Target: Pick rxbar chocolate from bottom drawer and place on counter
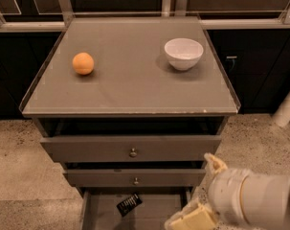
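Observation:
The rxbar chocolate point(129, 204), a small black wrapped bar with white lettering, lies tilted on the flat grey floor of the open bottom drawer point(104, 214). My gripper point(202, 191) is at the lower right, just right of the drawer and at the cabinet's front corner. Its cream fingers point(190, 219) are spread apart and hold nothing. The lower finger is right of the bar, apart from it. The grey counter point(130, 87) tops the cabinet above.
An orange ball point(83, 63) sits on the counter's left and a white bowl point(183, 53) on its right. Two knobbed drawers point(132, 153) stand slightly open above the bottom one. Speckled floor lies on both sides, dark cabinets behind.

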